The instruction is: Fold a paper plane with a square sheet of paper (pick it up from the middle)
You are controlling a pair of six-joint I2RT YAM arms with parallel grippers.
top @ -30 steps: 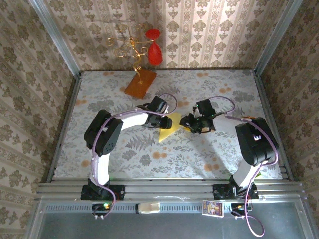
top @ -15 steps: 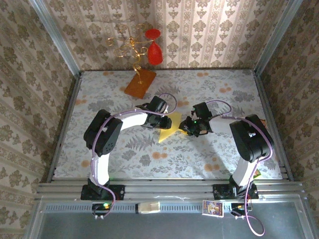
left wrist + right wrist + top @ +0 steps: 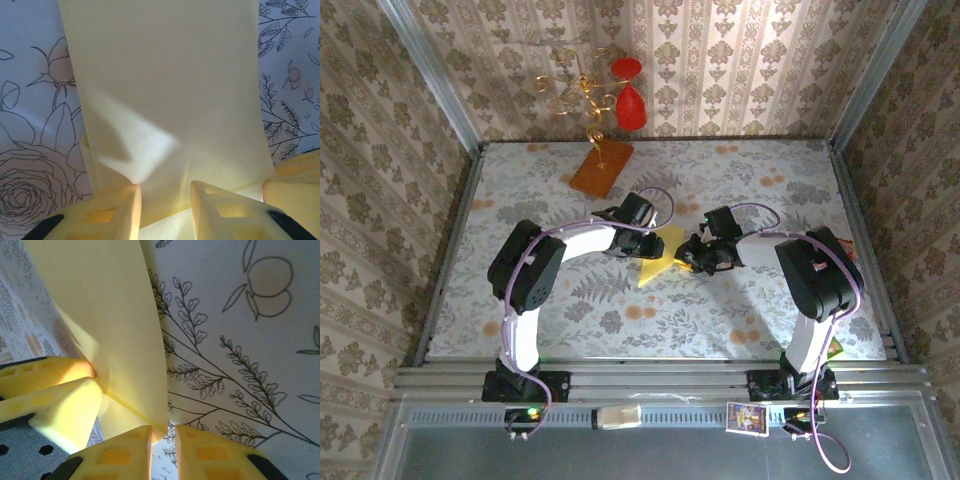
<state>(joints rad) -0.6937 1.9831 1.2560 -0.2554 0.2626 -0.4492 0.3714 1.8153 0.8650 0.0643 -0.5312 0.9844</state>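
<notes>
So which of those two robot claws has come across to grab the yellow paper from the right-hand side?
The right gripper, closing on the pale-yellow creased paper sheet's right edge; the left gripper holds its upper-left side.

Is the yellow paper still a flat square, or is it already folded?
Folded: the square sheet of paper forms a pointed, non-square shape, with overlapping layers in the left wrist view.

Black-and-white arms (image 3: 570, 243) trail lilac cables; each end effector (image 3: 165, 205) has pale-yellow fingers.
</notes>
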